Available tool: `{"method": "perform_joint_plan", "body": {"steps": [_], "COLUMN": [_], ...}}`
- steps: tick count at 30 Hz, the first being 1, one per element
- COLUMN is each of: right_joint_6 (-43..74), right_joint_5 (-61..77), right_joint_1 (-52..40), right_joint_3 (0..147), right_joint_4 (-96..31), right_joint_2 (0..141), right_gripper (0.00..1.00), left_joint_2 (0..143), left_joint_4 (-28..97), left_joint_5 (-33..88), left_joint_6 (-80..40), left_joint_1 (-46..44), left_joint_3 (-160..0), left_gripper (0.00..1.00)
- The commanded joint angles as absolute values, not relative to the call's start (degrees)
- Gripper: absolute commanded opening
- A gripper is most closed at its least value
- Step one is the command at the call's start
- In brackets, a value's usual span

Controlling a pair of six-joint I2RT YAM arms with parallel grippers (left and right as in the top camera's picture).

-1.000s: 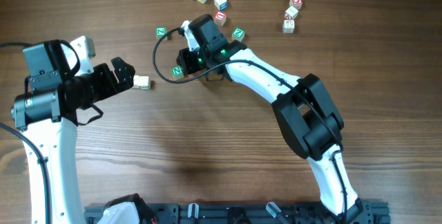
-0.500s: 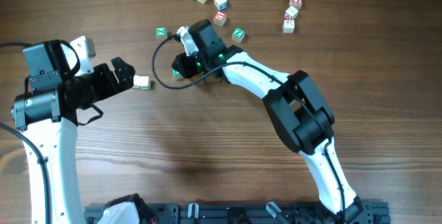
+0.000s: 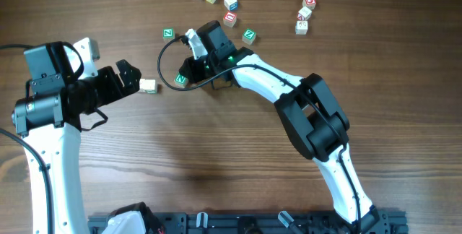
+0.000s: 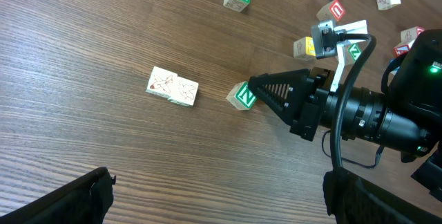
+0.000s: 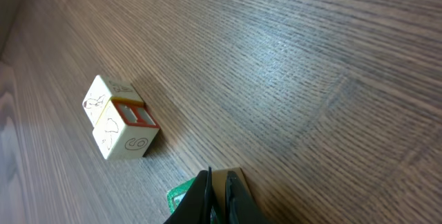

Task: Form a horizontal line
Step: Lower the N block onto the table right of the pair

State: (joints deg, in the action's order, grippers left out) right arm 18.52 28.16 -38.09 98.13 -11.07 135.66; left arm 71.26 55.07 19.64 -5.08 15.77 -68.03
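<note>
While the right gripper, jaws shut and empty, noses the green-letter cube, near but apart from the two touching whitish cubes, the left gripper hangs wide open beside that pair. Pushed off-centre, the cube could spin or skid past, leaving a crooked row; loose cubes lie well behind, blocking nothing

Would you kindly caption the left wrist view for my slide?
Shut right gripper at a green-letter cube, a gap short of two touching pale cubes.
</note>
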Motion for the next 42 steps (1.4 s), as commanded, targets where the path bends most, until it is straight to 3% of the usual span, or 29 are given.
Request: {"method": "perform_joint_plan", "body": {"steps": [1, 9, 34, 42], "right_joint_6": [18.04, 19.62, 12.8, 12.01], "right_joint_5": [28.1, 30.22, 42.02, 39.11], "right_joint_1": [-37.41, -32.8, -37.56, -36.69], "right_joint_3": [98.21, 99.85, 99.85, 100.4], "right_joint_4": [-9.8, -8.97, -12.67, -9.91], "right_joint_2": [137.14, 137.27, 137.45, 137.36], "right_gripper": [0.09, 0.08, 0.08, 0.07], "left_joint_2": [71.48, 71.48, 71.48, 71.48], "left_joint_4": [54.94, 54.94, 54.94, 54.94], "left_joint_5": [20.34, 20.34, 20.32, 20.34], "left_joint_6": [-4.78, -4.78, -4.78, -4.78], "left_joint_1": [15.88, 15.88, 15.88, 15.88], "left_joint_3": [-67.7, -67.7, -67.7, -67.7], "left_gripper": [1.0, 1.0, 1.0, 1.0]}}
